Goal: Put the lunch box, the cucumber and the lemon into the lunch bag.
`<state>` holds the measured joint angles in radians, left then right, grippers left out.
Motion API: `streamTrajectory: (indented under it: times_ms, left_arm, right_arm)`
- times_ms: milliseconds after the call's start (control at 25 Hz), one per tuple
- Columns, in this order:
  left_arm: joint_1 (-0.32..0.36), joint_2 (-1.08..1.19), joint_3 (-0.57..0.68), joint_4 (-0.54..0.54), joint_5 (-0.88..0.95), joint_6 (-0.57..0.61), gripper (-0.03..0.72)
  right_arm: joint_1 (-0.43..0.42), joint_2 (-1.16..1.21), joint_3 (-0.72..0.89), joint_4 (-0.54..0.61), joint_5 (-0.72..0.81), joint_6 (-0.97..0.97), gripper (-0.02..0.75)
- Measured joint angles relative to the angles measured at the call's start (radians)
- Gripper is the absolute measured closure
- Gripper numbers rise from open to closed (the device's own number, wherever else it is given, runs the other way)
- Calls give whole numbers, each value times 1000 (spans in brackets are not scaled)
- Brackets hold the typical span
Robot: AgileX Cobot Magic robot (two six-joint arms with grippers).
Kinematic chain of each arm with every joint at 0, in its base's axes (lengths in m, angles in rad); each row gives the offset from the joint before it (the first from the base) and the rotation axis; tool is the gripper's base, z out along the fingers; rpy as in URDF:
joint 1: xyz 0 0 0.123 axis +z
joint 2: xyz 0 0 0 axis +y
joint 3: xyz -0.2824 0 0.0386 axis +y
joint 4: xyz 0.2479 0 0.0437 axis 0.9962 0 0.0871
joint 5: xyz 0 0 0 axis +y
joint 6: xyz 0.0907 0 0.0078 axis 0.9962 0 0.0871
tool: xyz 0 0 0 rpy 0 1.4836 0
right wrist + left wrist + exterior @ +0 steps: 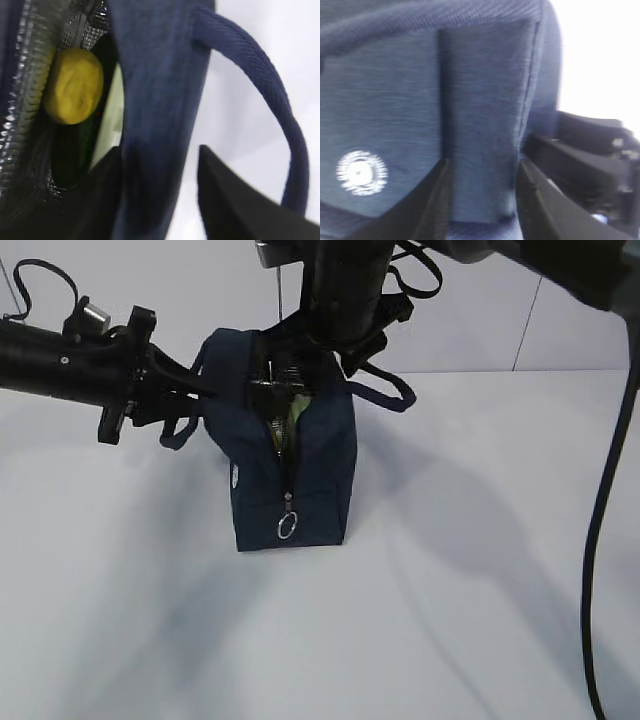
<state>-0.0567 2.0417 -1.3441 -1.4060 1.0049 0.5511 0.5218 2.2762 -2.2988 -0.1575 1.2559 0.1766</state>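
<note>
The navy lunch bag [290, 465] stands upright mid-table, its top zipper open and the silver ring pull [287, 526] hanging at the front. In the right wrist view the yellow lemon [75, 85] lies inside on the dark green cucumber [72, 152], beside the pale lid of the lunch box [112, 112]. My right gripper [160, 195] is open and straddles the bag's side wall [160, 75], one finger inside and one outside with a gap. My left gripper [482, 200] is pressed to the bag's left side, with the side wall between its slightly open jaws.
The white round logo [361, 172] is on the bag's side next to my left gripper. One handle loop [265, 90] arches free on the right, over the white table [480, 570]. A black cable [605, 500] hangs at the right edge.
</note>
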Motion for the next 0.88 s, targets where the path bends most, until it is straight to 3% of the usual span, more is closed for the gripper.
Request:
streamTrajectory:
  times_ms: [240,520,880]
  left_arm:
    - [0,0,0,-66,31,18,401]
    - [0,0,0,-195,114,46,388]
    - [11,0,-7,-223,157,60,388]
  right_arm:
    - [0,0,0,4,0,0,293]
    - [0,-19,0,27,0,0,292]
    - [0,-111,0,27,0,0,292]
